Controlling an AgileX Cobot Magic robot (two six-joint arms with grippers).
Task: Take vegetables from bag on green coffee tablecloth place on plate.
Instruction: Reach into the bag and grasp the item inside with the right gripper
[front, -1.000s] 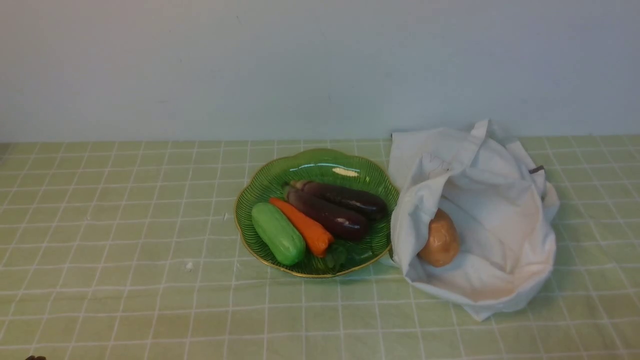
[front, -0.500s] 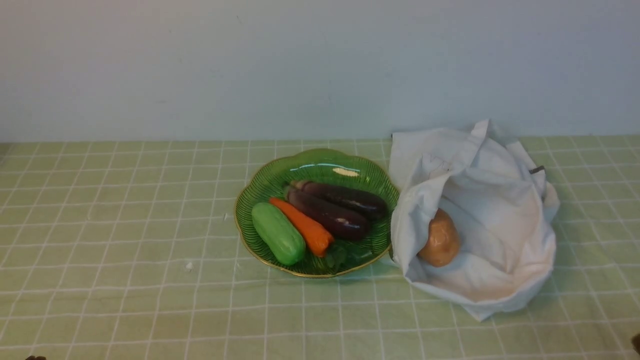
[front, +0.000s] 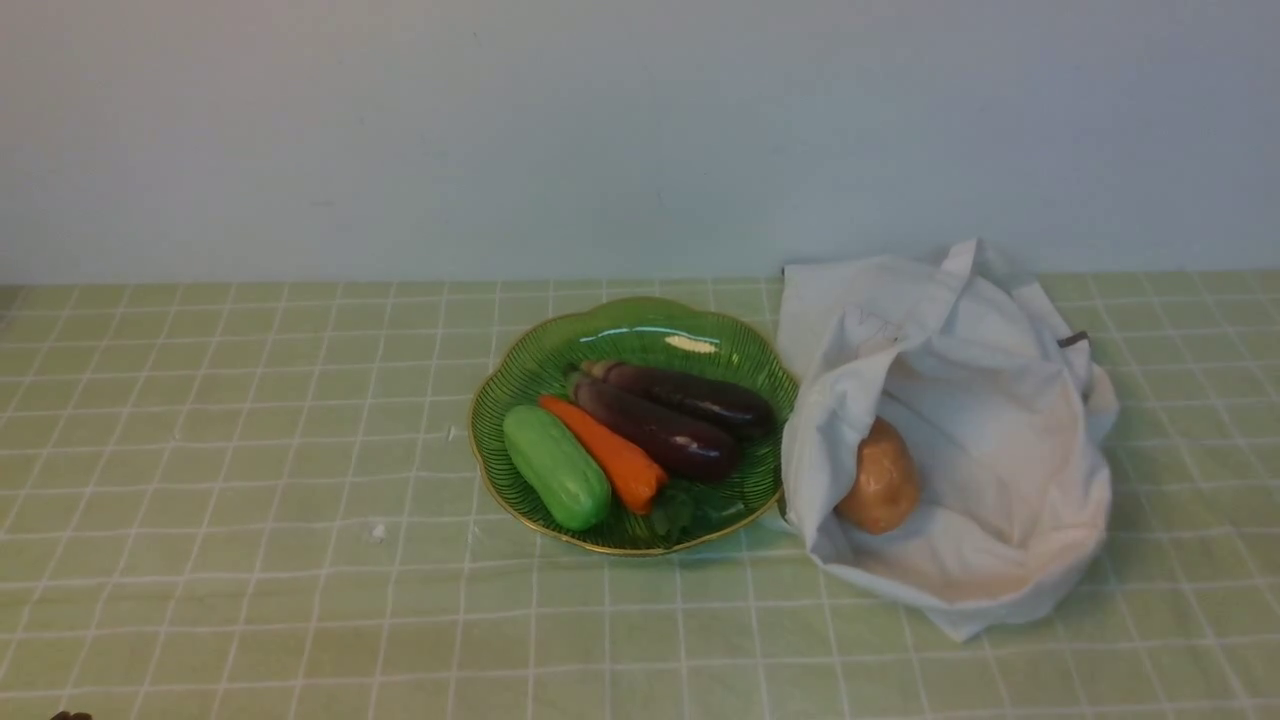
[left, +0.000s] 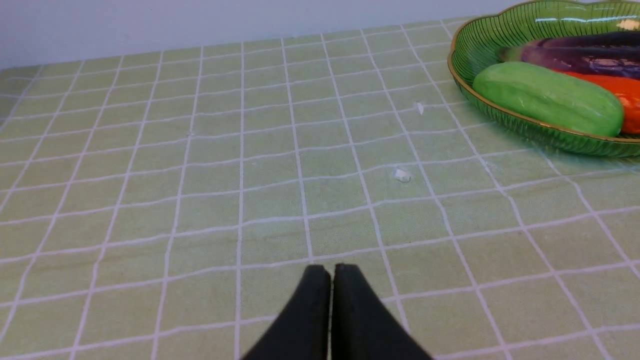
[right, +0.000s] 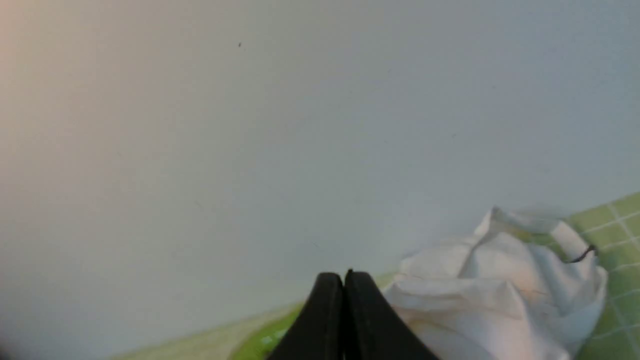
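Right end effector (right: 345, 275) gone from front view edge, both end effectors closed

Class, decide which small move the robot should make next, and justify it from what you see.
Probably the right gripper should move toward the mouth of the white bag, staying shut until near. The potato lies just inside that mouth, while the plate already holds the other visible vegetables.

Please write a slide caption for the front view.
Vegetables on the plate, one potato in the open bag beside it.
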